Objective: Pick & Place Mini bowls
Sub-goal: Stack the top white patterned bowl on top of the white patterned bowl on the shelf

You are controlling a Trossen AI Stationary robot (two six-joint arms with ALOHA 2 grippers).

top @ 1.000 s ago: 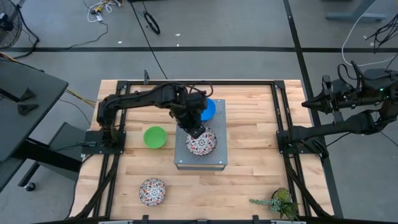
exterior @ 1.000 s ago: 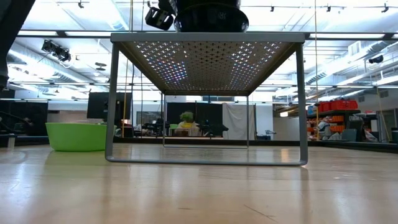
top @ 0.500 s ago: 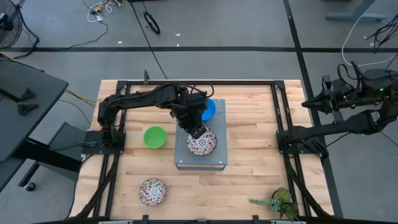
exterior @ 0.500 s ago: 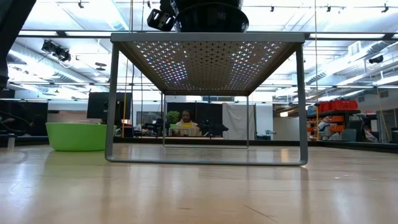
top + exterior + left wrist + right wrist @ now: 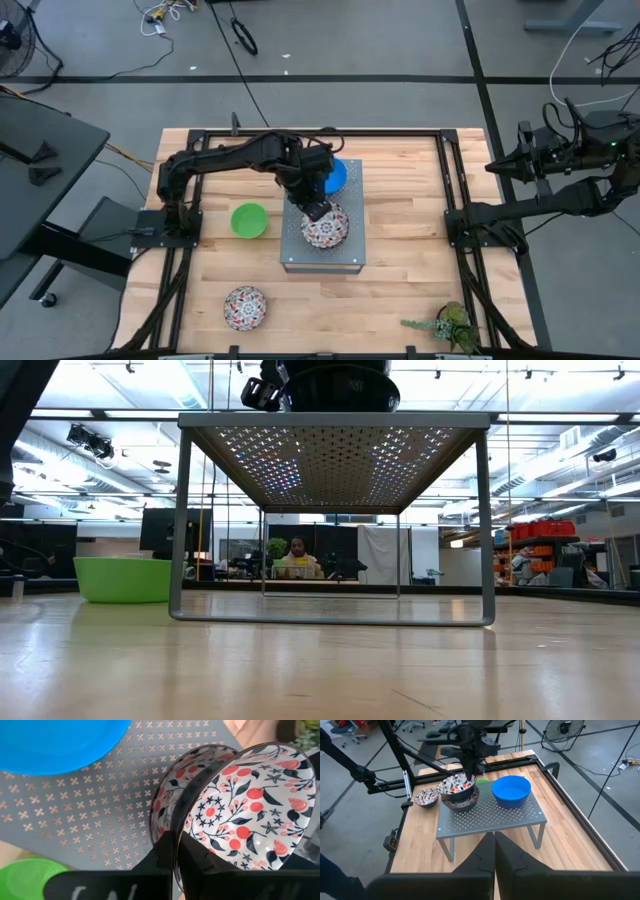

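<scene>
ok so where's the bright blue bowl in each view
High view: the blue bowl sits on the far corner of the grey metal stand, partly under the left arm.
Low view: not visible.
Left wrist view: blue bowl in the upper left.
Right wrist view: blue bowl on the stand's right end.
Shared landmark: the stand.

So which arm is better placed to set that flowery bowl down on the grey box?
The left. Its tool is over the grey box, clamped on the rim of the floral bowl, which hangs tilted above another floral bowl. The right tool is off beyond the table's edge, holding nothing.
</scene>
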